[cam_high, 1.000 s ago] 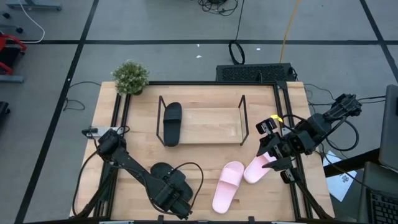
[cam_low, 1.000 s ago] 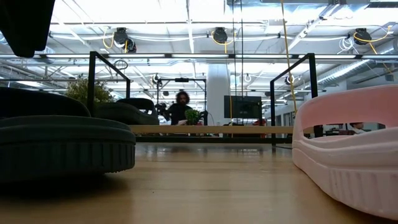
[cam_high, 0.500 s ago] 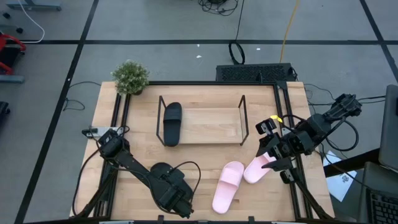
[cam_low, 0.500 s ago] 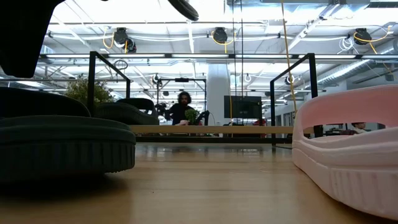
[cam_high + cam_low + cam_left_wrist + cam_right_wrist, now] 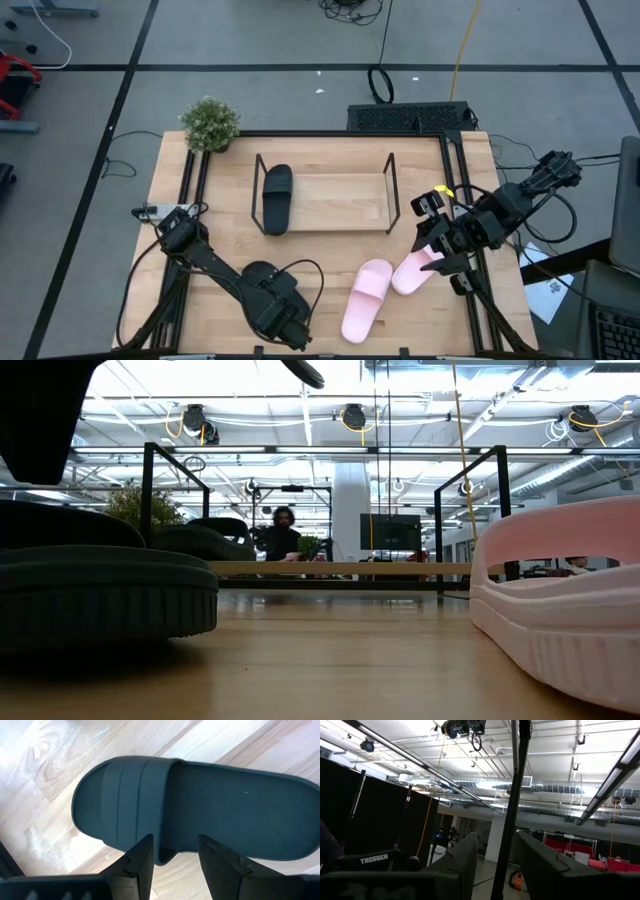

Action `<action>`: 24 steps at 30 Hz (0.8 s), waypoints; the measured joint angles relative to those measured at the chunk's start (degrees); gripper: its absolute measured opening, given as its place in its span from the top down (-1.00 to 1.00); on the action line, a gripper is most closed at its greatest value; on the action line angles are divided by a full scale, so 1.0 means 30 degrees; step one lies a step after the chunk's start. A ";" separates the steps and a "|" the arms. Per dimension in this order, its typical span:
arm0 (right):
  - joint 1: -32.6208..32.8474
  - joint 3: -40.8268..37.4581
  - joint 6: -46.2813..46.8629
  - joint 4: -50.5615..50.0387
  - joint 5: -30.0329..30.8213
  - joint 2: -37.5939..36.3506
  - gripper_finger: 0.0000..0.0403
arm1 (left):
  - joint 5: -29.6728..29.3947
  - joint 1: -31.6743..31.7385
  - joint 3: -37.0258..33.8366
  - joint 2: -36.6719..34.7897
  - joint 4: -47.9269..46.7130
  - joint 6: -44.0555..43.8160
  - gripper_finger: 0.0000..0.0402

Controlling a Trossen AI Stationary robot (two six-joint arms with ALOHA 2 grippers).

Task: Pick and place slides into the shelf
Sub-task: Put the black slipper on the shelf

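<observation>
One black slide (image 5: 277,197) lies in the left end of the shelf (image 5: 325,228), a black rod rack on the far half of the table. The second black slide (image 5: 200,815) rests sole down near the front edge, partly under my left arm (image 5: 255,272). My left gripper (image 5: 175,857) is open just above it, both fingertips over the same long edge, one at the strap and one at the bare footbed; I cannot tell whether they touch. Two pink slides (image 5: 365,298) (image 5: 412,270) lie at the front right. My right gripper (image 5: 495,862) is open and empty at the table's right edge (image 5: 440,240), pointing up.
A small potted plant (image 5: 210,125) stands at the far left corner. Black frame rails (image 5: 455,190) run along the table's edges. Bare wood lies between the shelf and the front slides. In the low view a person (image 5: 282,535) shows far behind the table.
My left gripper has come down a little over the black slide near the front edge; one fingertip now shows at the top of the low view. The slides have not moved.
</observation>
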 joint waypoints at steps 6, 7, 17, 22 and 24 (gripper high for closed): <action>0.0001 0.0000 -0.0015 0.0000 -0.0003 0.0001 0.37 | -0.0046 0.0096 0.0000 0.0084 0.0002 -0.0007 0.26; 0.0003 0.0000 -0.0015 0.0000 -0.0001 0.0000 0.37 | -0.0025 0.0129 0.0000 0.0139 -0.0071 -0.0007 0.26; 0.0002 0.0000 0.0028 -0.0073 0.0001 0.0000 0.37 | 0.0112 0.0395 -0.0007 0.0525 -0.0317 0.0508 0.26; 0.0007 0.0000 0.0028 -0.0073 0.0001 0.0000 0.37 | 0.0075 0.0440 -0.0007 0.0617 -0.1032 0.0498 0.26; 0.0002 0.0000 0.0028 -0.0073 0.0001 0.0000 0.37 | 0.0075 0.0478 -0.0014 0.0735 -0.1035 0.0522 0.26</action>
